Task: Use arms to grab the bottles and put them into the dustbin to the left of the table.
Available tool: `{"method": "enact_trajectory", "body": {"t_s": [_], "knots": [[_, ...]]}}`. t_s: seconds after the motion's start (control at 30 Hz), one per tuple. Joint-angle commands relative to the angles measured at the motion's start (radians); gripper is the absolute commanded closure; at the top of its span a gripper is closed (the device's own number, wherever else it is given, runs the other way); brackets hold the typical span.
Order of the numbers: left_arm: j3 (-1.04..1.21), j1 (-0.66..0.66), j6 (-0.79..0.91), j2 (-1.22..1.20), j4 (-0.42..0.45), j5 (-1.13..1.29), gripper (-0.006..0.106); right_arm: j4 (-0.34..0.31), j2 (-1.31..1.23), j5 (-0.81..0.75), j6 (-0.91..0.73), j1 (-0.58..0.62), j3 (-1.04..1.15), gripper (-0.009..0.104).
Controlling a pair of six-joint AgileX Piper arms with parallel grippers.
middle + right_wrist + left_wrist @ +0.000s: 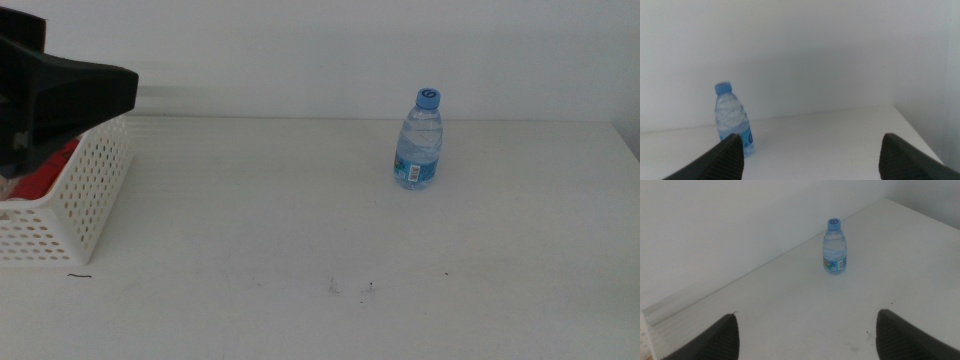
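A clear water bottle (418,140) with a blue cap stands upright at the back right of the table (300,230). It also shows in the left wrist view as the bottle (834,247) and in the right wrist view as the bottle (732,120). The white perforated dustbin (80,200) sits at the table's left edge, with something red (52,168) inside it. My left gripper (110,90) hovers over the dustbin; its jaws (805,340) stand wide open and empty. My right gripper (812,160) is open and empty, away from the bottle and out of the middle view.
A white wall runs behind the table's back edge. A few dark specks (350,288) mark the tabletop near the front. The dustbin's corner (645,335) shows at the edge of the left wrist view.
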Motion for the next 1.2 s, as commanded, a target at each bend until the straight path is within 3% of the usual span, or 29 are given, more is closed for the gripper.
{"method": "enact_trajectory", "body": {"t_s": [0.0, 0.07, 0.33, 0.6, 0.7, 0.83, 0.9, 1.03, 1.17], "knots": [[-0.004, -0.002, -0.013, -0.003, -0.002, -0.009, 0.007, 0.000, 0.067, -0.082, -0.006, -0.003, 0.003, 0.007], [-0.004, -0.002, -0.013, -0.003, -0.002, -0.009, 0.007, -0.022, 0.178, -0.192, -0.006, -0.003, 0.003, 0.007], [-0.004, -0.002, -0.013, -0.003, -0.002, -0.009, 0.007, -0.274, 0.746, -0.746, 0.043, -0.003, 0.003, 0.007], [-0.004, -0.002, -0.013, -0.002, -0.002, -0.017, 0.007, -0.272, 1.218, -1.276, 0.126, -0.003, 0.003, 0.007], [-0.004, -0.002, -0.013, -0.002, -0.002, -0.017, 0.007, -0.273, 1.350, -1.276, 0.133, -0.003, -0.050, 0.007], [-0.004, -0.002, -0.013, -0.002, -0.002, -0.017, 0.007, -0.328, 1.494, -1.276, 0.219, 0.010, -0.162, 0.007], [-0.004, -0.002, -0.013, -0.002, -0.002, -0.017, 0.007, -0.295, 1.544, -1.276, 0.204, 0.049, -0.212, 0.007], [-0.004, -0.002, -0.013, -0.002, -0.002, -0.017, 0.007, -0.145, 1.640, -1.276, 0.141, 0.165, -0.322, 0.007], [-0.004, -0.002, -0.013, -0.002, -0.002, -0.017, 0.007, -0.126, 1.749, -1.236, -0.028, 0.258, -0.463, 0.007]]}}
